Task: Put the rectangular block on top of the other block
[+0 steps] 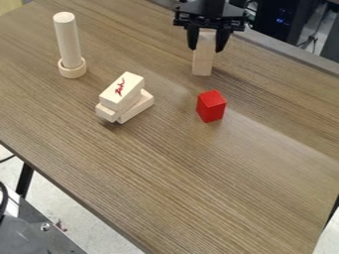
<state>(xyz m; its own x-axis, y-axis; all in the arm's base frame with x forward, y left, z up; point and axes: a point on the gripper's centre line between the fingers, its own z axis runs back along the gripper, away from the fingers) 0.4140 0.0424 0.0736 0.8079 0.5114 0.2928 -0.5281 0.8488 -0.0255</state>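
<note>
Brown wood-grain covers a table [179,173], its long edges running on a slant from upper left to lower right. A dark grey surface [43,235] with a round bolt lies outside the table's lower-left edge. The black gripper [206,50] hangs down inside the table's upper-right edge, its two fingers drawn in close on either side of a pale block, which they grip near its top.

Toward the table's lower-left edge is a stack of three pale wooden blocks [122,93]: two lie low and askew to each other, and the third rests on them, tilted, with a red mark on its upper face. Nearer the table's upper-left part, a pale wooden cylinder [68,42] stands upright.

The pale block in the fingers is rectangular [203,62] and upright, long side vertical, near the upper-right edge; whether its lower end touches the table, I cannot tell. A red block [211,106] sits upright on the table, farther in from that edge, apart from the pale one. Smallest is a pale wooden ring [72,71], around the cylinder's foot.
</note>
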